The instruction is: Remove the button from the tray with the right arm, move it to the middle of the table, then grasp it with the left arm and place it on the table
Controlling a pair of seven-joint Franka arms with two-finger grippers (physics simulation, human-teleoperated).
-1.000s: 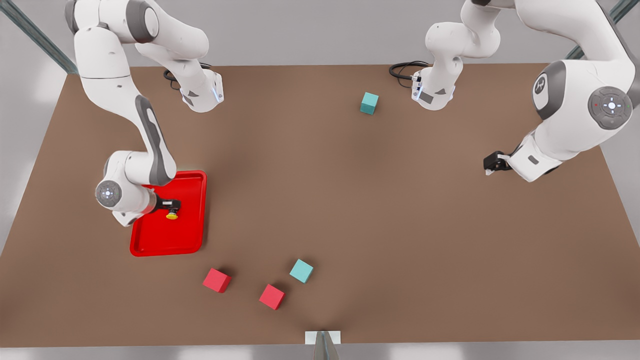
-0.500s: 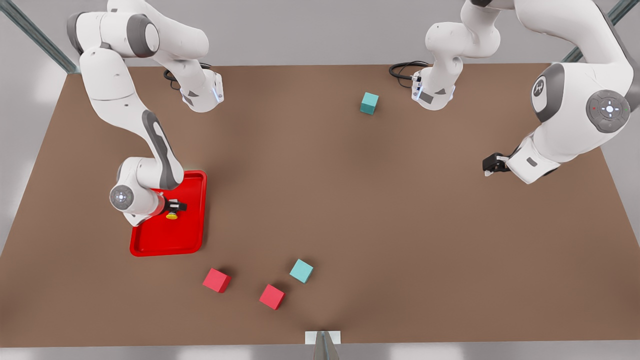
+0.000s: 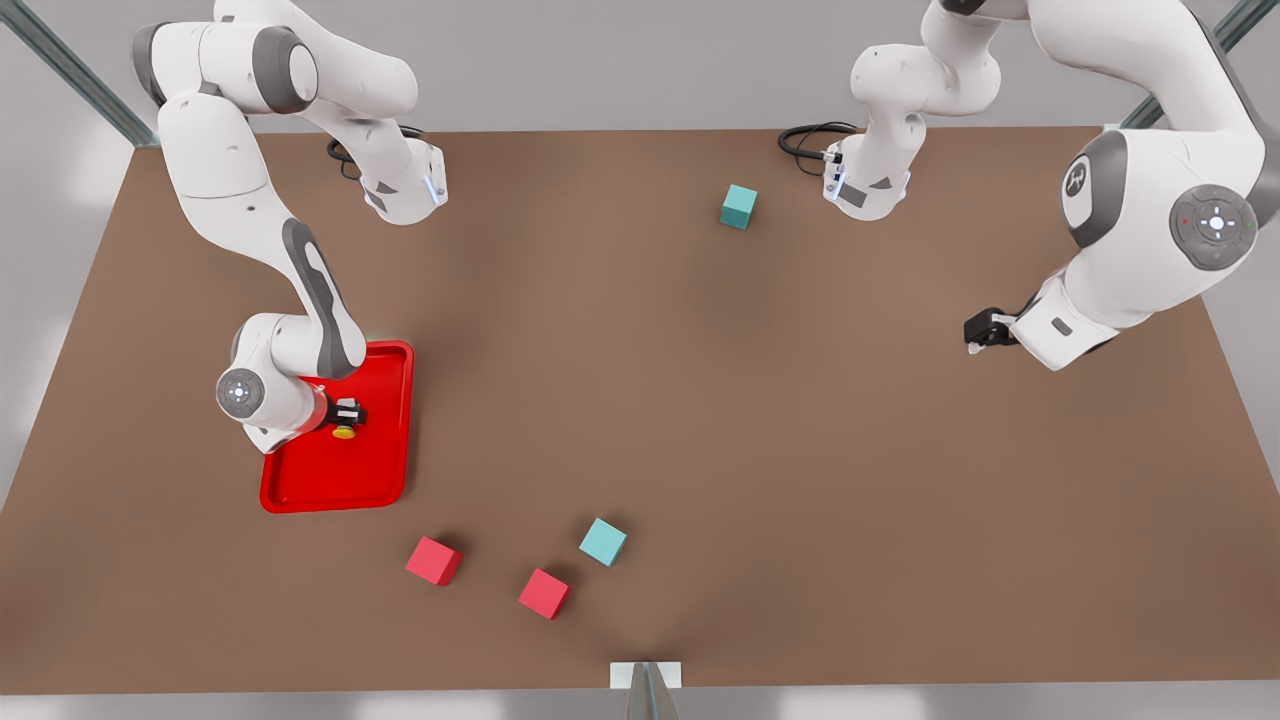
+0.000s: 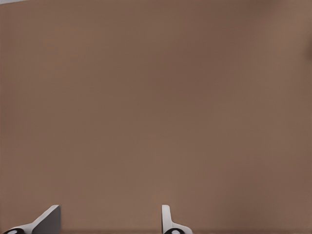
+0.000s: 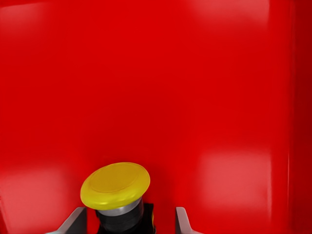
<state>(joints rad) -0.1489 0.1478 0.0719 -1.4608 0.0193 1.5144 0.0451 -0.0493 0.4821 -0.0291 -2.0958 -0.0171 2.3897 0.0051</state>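
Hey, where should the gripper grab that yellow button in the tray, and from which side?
Grip the button by its dark body behind the wide yellow cap, coming from above. The right gripper already has its fingers on either side of it over the tray.

Yellow-cap button (image 5: 116,187) on its side in red tray (image 3: 385,480), on brown table (image 3: 700,400).

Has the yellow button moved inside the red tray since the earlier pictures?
No. The button sits at the same spot near the middle of the tray, under the right claw.
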